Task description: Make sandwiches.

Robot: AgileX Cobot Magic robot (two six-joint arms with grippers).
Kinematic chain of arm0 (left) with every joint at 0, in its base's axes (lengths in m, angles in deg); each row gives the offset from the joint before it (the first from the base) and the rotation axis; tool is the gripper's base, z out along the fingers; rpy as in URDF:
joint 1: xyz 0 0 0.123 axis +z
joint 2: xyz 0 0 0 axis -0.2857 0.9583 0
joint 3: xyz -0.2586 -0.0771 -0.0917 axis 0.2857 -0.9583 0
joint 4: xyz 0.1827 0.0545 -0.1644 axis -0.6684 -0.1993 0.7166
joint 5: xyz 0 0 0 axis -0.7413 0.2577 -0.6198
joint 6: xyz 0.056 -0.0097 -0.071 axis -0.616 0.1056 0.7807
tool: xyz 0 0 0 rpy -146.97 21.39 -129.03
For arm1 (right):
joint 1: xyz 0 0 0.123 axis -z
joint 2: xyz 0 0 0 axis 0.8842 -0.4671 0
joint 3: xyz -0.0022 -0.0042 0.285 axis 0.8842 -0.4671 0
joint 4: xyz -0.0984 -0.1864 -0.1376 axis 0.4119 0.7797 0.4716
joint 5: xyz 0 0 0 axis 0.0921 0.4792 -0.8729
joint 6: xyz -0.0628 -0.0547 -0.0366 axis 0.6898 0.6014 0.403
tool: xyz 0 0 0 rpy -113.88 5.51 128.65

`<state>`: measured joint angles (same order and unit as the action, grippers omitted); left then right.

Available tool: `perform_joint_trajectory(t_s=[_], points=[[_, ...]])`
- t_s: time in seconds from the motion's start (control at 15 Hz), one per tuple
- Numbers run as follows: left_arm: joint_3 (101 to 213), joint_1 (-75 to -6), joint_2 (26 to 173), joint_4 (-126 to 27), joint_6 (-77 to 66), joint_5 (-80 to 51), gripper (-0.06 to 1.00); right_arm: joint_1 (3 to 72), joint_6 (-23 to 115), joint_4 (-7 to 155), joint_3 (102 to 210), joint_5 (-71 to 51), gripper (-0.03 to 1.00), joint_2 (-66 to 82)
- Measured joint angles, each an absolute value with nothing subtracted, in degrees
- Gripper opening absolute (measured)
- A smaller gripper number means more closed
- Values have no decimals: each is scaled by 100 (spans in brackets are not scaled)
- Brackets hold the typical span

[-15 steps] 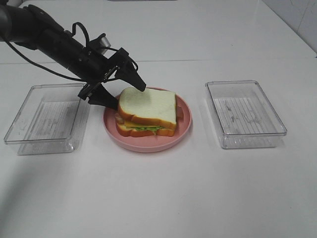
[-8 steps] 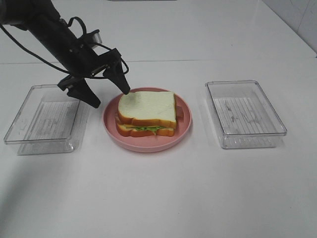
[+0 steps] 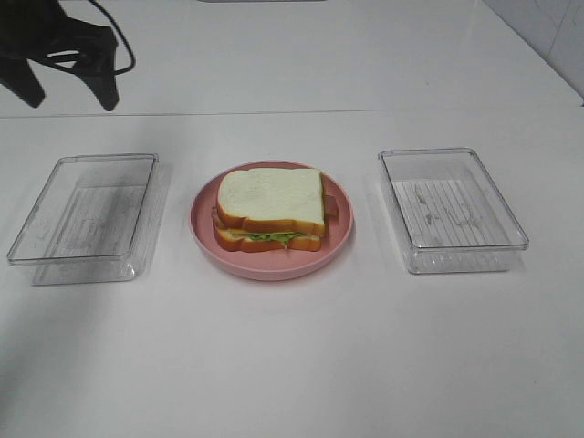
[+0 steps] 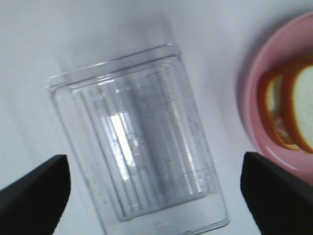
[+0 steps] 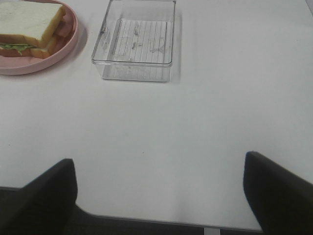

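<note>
The sandwich (image 3: 271, 205), two white brown-crusted bread slices with green lettuce showing between them, lies on the pink plate (image 3: 339, 235) at the table's middle. My left gripper (image 3: 71, 91) hangs open and holds nothing at the far back left, well away from the sandwich. In the left wrist view its fingertips (image 4: 34, 196) straddle the left clear tray (image 4: 139, 137), with the plate (image 4: 254, 93) and the sandwich (image 4: 296, 110) at the edge. My right gripper (image 5: 159, 196) is open and holds nothing near the table's front edge; it is out of the exterior view. The sandwich (image 5: 29, 19) shows far off there.
A clear plastic tray (image 3: 87, 214) stands left of the plate and another (image 3: 452, 208) to its right, both with nothing in them. The right tray (image 5: 137, 41) also shows in the right wrist view, beside the plate (image 5: 51, 59). White tabletop surrounds them.
My left gripper has drawn back from the sandwich's top slice, up and away to the back left corner. The sandwich and the trays have stayed put.
</note>
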<state>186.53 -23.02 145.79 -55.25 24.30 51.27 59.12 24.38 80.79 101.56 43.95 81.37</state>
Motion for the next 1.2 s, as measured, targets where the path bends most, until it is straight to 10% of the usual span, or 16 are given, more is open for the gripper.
perform_joint_trajectory(t_s=[0.47, 1.2], points=[[18504, -1047, 14430, -5685, 2310, 5115, 86, 5912, 2438, 8079, 10156, 4389, 89, 8137], [12689, -1076, 8053, -5588, 1886, 4049, 86, 5912, 2438, 8079, 10156, 4389, 89, 8137]])
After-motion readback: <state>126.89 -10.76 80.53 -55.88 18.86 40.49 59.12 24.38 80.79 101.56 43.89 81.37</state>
